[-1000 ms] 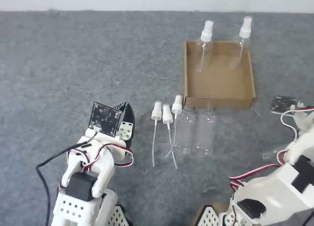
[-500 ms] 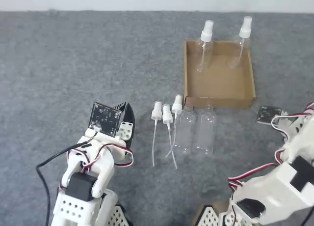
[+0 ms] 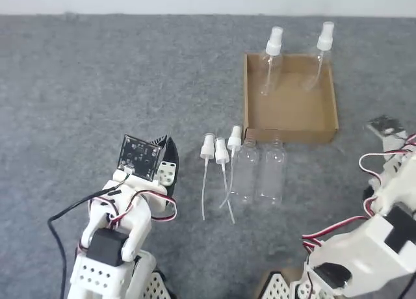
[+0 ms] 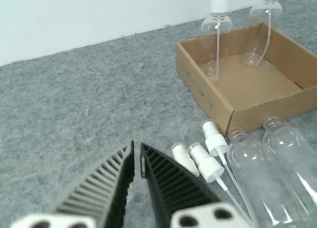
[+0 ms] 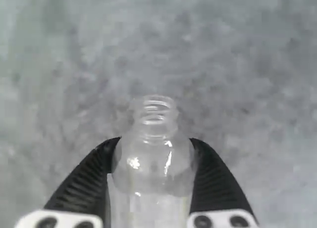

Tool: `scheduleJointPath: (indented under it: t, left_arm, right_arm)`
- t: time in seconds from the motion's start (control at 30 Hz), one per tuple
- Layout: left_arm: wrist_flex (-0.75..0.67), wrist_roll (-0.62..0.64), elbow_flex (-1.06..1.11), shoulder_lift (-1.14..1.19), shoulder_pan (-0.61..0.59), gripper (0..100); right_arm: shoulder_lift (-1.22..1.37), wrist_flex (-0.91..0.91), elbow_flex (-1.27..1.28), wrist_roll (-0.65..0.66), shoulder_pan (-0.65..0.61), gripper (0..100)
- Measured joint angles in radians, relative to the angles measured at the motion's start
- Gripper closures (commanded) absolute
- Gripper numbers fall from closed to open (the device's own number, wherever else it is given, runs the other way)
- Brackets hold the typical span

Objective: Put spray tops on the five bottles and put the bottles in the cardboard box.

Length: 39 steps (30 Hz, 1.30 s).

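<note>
Right jaws: clamped on a clear bottle without a top [image 5: 154,153], one ribbed side against each shoulder, its open neck pointing away over the grey table [image 5: 237,64]. Left jaws: drawn together on nothing, well above the table, just beside the loose parts.

I count three spray tops [image 4: 205,163] lying loose with their tubes trailing. Touching them are two uncapped bottles [image 3: 272,175], on their sides just in front of the cardboard box [image 3: 290,135]. Inside the box I log two capped bottles [image 4: 217,27] standing at its far wall.
</note>
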Motion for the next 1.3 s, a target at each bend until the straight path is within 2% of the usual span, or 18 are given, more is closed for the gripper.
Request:
scheduleJointPath:
  t: [0.1, 0.2, 0.4, 0.5, 0.6, 0.8, 1.03, 1.3]
  left_arm:
    - [0.041, 0.000, -0.077, 0.074, 0.000, 99]
    - [0.074, 0.000, -0.187, 0.247, 0.000, 99]
    - [0.106, 0.002, -0.433, 0.684, 0.005, 98]
    - [0.106, 0.000, -0.534, 0.904, 0.029, 97]
    - [0.106, 0.003, -0.637, 1.114, 0.063, 90]
    - [0.106, 0.057, -0.822, 1.452, 0.077, 87]
    - [0.106, 0.115, -1.005, 1.695, 0.081, 87]
    - [0.103, 0.114, -1.080, 1.867, 0.084, 89]
  right_arm:
    - [0.000, 0.032, -0.038, -0.212, 0.000, 98.3]
    - [0.000, 0.044, -0.066, -0.382, -0.002, 98.2]
    - [0.009, 0.023, -0.071, -0.517, -0.032, 98.1]
    - [0.009, -0.006, -0.072, -0.545, -0.044, 98.1]
    - [0.009, -0.011, -0.072, -0.549, -0.063, 97.5]
    - [0.009, -0.011, -0.072, -0.546, -0.074, 86.8]
    - [0.009, -0.012, -0.072, -0.511, -0.074, 85.0]
    - [0.009, -0.012, -0.072, -0.505, -0.074, 85.0]
